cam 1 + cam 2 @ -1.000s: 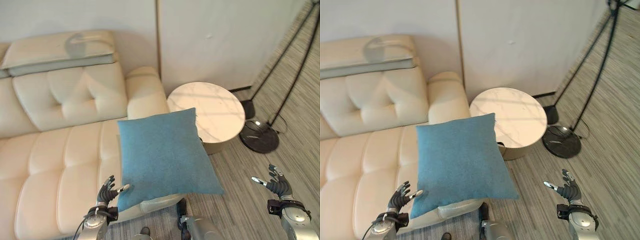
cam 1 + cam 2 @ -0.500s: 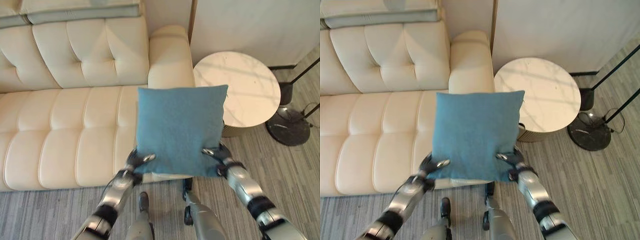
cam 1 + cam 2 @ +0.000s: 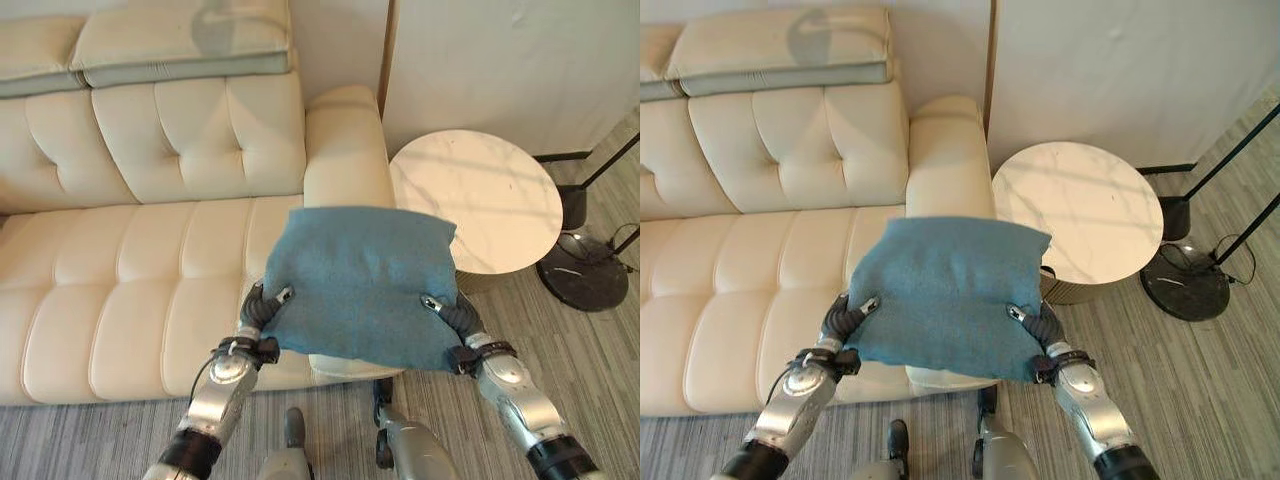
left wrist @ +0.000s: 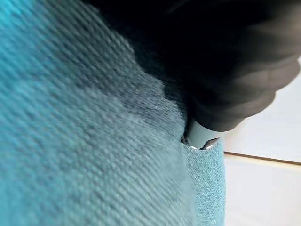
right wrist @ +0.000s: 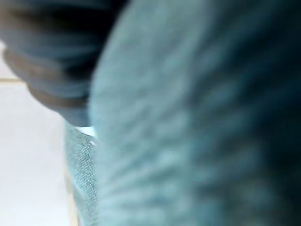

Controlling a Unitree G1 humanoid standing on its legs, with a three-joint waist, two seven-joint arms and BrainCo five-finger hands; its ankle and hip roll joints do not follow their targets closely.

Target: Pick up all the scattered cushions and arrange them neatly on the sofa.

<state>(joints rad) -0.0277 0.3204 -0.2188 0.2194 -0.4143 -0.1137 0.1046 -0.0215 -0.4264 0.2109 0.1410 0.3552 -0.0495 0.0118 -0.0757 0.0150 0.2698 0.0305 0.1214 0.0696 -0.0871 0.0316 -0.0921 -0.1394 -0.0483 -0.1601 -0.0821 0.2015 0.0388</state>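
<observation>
We see the blue cushion (image 3: 362, 283) held between both hands above the sofa (image 3: 130, 290) seat's front edge: left hand (image 3: 262, 307) pinching its left side, right hand (image 3: 448, 313) pinching its right side.

Head stereo pair, both eyes: high vantage, looking steeply down and forward over the cream sofa (image 3: 150, 250). Right eye sits slightly to the side of left, so the scene slides a little between them. Shared in both: sofa seat and backrest, round marble side table (image 3: 1077, 208), black lamp base (image 3: 588, 282) on striped floor, blue cushion (image 3: 365, 283) in foreground centre.

Left wrist camera: pressed almost against the blue cushion (image 4: 94, 141), looking along the left hand (image 4: 225, 84); pale wall past the cushion's edge.

Right wrist camera: equally close, cushion weave (image 5: 197, 122) across most of it, pale surface at one side.
</observation>
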